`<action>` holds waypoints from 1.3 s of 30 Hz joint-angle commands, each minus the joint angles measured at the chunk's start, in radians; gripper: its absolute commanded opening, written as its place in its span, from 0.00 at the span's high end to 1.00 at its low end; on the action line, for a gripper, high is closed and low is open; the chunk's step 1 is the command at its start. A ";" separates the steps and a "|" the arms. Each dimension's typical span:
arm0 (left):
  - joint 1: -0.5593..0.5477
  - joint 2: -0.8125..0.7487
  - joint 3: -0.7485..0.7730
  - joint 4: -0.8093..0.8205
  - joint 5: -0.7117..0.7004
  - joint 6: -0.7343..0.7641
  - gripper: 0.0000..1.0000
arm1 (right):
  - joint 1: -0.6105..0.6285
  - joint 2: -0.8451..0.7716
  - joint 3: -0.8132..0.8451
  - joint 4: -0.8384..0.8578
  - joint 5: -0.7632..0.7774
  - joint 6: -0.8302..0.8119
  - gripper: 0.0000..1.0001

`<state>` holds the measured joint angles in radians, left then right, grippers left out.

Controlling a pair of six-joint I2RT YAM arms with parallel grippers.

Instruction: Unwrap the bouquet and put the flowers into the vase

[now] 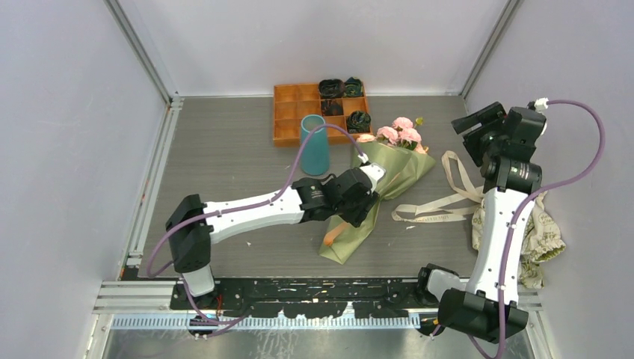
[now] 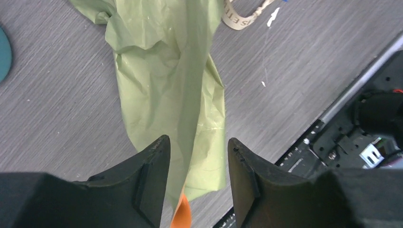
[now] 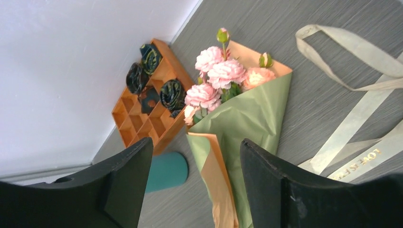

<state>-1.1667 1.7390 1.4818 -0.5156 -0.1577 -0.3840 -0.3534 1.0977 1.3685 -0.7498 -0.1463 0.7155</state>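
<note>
The bouquet (image 1: 389,179) lies on the table as a cone of olive-green and orange paper, narrow end toward me. The flowers (image 1: 400,133), pink and peach, stick out of its wide far end; their stems are hidden in the paper. The teal vase (image 1: 314,146) stands upright just left of the bouquet. My left gripper (image 1: 357,209) hovers over the cone's middle, open, and the green paper (image 2: 166,80) lies below its jaws, not pinched. My right gripper (image 1: 472,133) is raised to the right of the flowers (image 3: 214,76), open and empty, facing the bouquet (image 3: 247,123) and the vase (image 3: 166,171).
A cream ribbon (image 1: 448,202) lies loose on the table right of the bouquet. An orange compartment tray (image 1: 291,112) with dark rosette lumps sits at the back. A crumpled cream patterned paper wad (image 1: 542,239) lies behind the right arm. Metal rails run along the near edge.
</note>
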 commanded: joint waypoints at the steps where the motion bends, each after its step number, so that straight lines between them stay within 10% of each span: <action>1: 0.002 0.022 0.054 0.010 -0.042 0.019 0.50 | 0.008 -0.040 -0.058 0.085 -0.089 0.046 0.27; 5: 0.002 0.060 0.053 0.010 -0.079 0.023 0.59 | 0.018 -0.064 -0.099 0.093 -0.091 0.044 0.28; 10: 0.002 0.106 0.061 -0.016 -0.167 -0.002 0.99 | 0.054 -0.075 -0.151 0.095 -0.097 0.039 0.30; 19: 0.034 -0.064 -0.089 -0.121 -0.463 -0.190 1.00 | 0.265 -0.086 -0.281 0.090 -0.003 0.004 0.28; 39: 0.099 -0.139 -0.310 -0.123 -0.503 -0.271 1.00 | 0.693 0.256 -0.246 0.265 0.125 0.052 0.27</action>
<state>-1.0931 1.6550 1.2156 -0.6601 -0.6460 -0.6292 0.2798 1.3098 1.0256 -0.5632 -0.0677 0.7605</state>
